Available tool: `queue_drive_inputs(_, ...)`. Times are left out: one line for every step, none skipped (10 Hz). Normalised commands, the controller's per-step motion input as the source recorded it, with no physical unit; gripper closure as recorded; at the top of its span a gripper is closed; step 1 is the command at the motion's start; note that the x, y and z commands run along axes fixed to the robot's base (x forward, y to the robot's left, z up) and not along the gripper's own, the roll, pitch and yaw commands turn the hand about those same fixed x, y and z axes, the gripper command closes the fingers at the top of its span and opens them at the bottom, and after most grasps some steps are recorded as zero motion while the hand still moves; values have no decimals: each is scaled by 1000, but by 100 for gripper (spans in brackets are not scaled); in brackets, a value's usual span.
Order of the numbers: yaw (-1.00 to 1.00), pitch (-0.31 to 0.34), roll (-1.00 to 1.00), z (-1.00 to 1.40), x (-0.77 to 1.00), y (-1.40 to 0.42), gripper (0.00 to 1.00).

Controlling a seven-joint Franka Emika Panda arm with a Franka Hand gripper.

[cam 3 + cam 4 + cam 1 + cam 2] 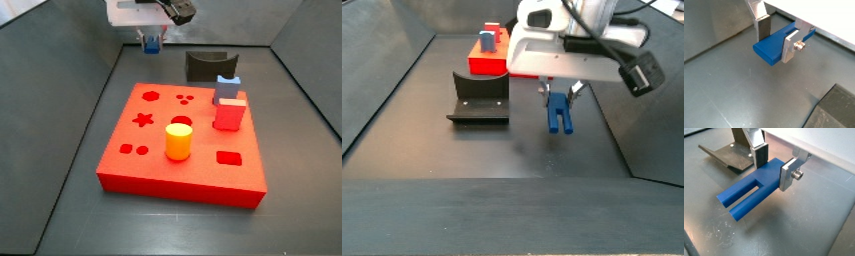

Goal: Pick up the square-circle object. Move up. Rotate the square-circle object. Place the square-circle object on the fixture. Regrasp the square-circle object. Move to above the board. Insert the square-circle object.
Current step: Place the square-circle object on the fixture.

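We see the end effector [774, 163] pinching the square-circle object [751, 190] at its flat end, silver fingers [789, 175] on both sides. In a side view the piece [556, 110] is held level, legs towards the camera, clear of the grey worktop [422, 140], just right of the fixture [478, 97]. The board [201, 150] carries a yellow cylinder [178, 140] and a red block [229, 105].

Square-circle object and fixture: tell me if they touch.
Apart. A side view shows bare floor between the square-circle object, held in the gripper, and the fixture.
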Motion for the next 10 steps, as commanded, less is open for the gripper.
queue_drive_inputs(0, 0, 0, 1000, 0, 0, 100)
queue_drive_inputs(-1, 9, 2, 1000, -5, 0, 100)
queue_drive_inputs(-6, 31, 17, 1000, -18, 2, 100)
queue_drive_inputs(-13, 45, 35, 1000, -19, 3, 100)
queue_drive_inputs(-19, 71, 60, 1000, -20, 4, 100)
queue_drive_inputs(-19, 80, 74, 1000, -22, 4, 100)
queue_drive_inputs(-11, 90, 99, 1000, -28, 2, 100)
queue_drive_inputs(-2, 93, 117, 1000, -30, 1, 100)
queue_drive_inputs(4, 98, 137, 1000, -34, 2, 100)
queue_drive_inputs(13, 103, 151, 1000, -36, -1, 100)
